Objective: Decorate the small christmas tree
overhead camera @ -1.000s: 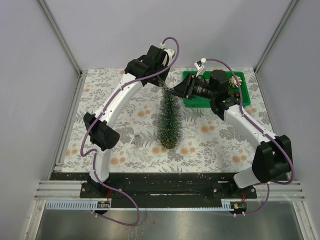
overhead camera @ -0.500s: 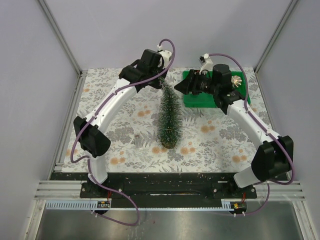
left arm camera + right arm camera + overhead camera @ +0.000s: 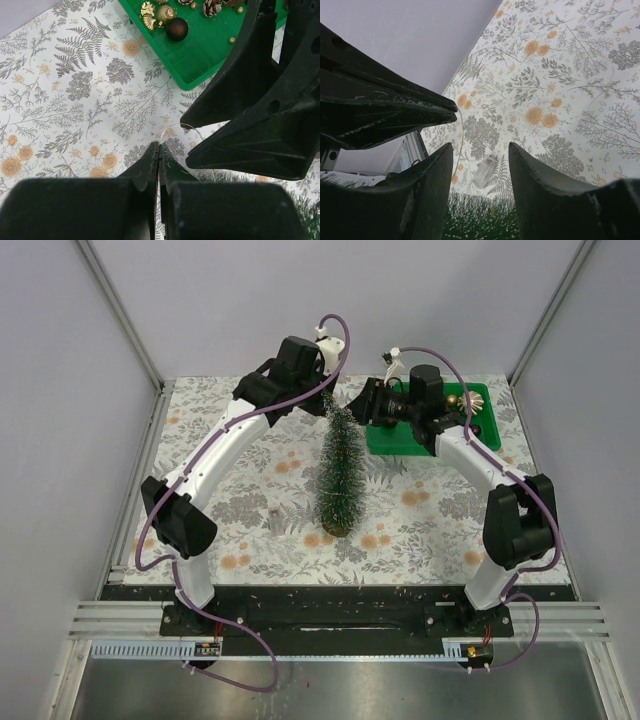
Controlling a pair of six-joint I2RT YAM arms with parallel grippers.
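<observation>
The small christmas tree (image 3: 337,475) stands upright on its wood disc base (image 3: 335,531) mid-table. My left gripper (image 3: 328,398) is just behind and left of the treetop. In the left wrist view it (image 3: 159,145) is shut on a thin wire (image 3: 181,126) that loops out from the tips. In the right wrist view the wire (image 3: 461,137) hangs down from the left fingertips (image 3: 451,107). My right gripper (image 3: 358,410) is open and empty, right of the treetop, tips close to the left gripper's. Tree bristles (image 3: 485,217) lie below its open jaws (image 3: 480,150).
A green tray (image 3: 400,440) of ornaments sits at the back right. In the left wrist view the tray (image 3: 200,55) holds a dark ball (image 3: 177,29), gold shells (image 3: 148,15) and pine cones (image 3: 212,7). A small clear object (image 3: 485,172) lies on the floral cloth, left of the tree base (image 3: 272,521).
My right gripper has come down a little beside the treetop. My left gripper shifted slightly back. The treetop, leaning left before, now stands straighter.
</observation>
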